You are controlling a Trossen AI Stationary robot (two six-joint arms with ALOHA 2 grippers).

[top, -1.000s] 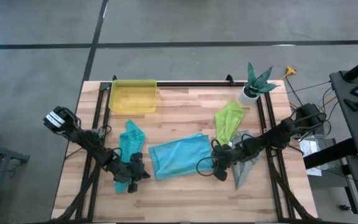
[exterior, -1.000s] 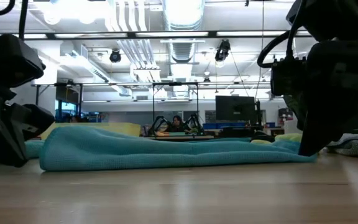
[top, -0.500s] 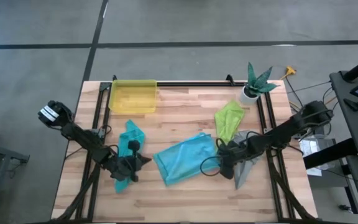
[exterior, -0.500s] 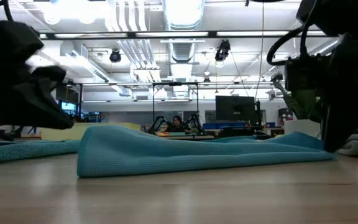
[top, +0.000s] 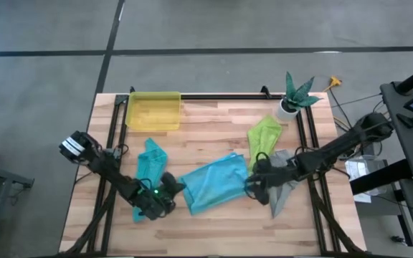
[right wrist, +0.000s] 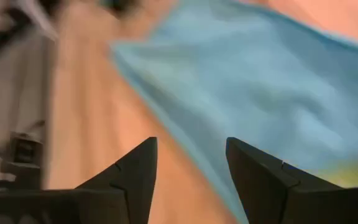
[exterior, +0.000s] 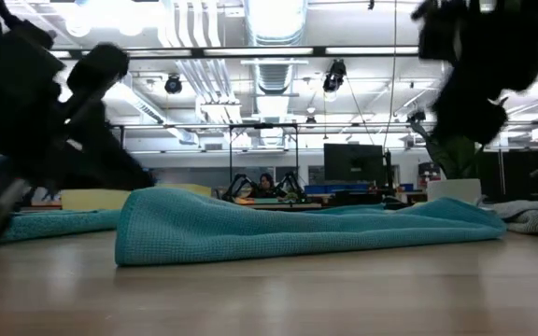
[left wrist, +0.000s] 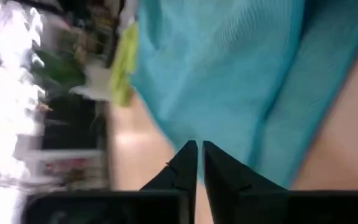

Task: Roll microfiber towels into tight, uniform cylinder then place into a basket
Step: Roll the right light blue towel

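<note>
The light blue towel [top: 214,184], soft waffle-textured cloth, lies rumpled below the yellow plastic basket [top: 153,111]; our left gripper [left wrist: 199,155] is pinched closed beside it, our right gripper [right wrist: 188,163] spread, holding nothing.

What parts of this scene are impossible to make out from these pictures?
- Grey towel: in the high view the right arm crosses it, so its shape is partly hidden.
- Left gripper: in the low view only a dark motion blur.
- Basket: in the low view the light blue towel hides all but a yellow strip.
- Background room: smeared by motion in both wrist views.
</note>
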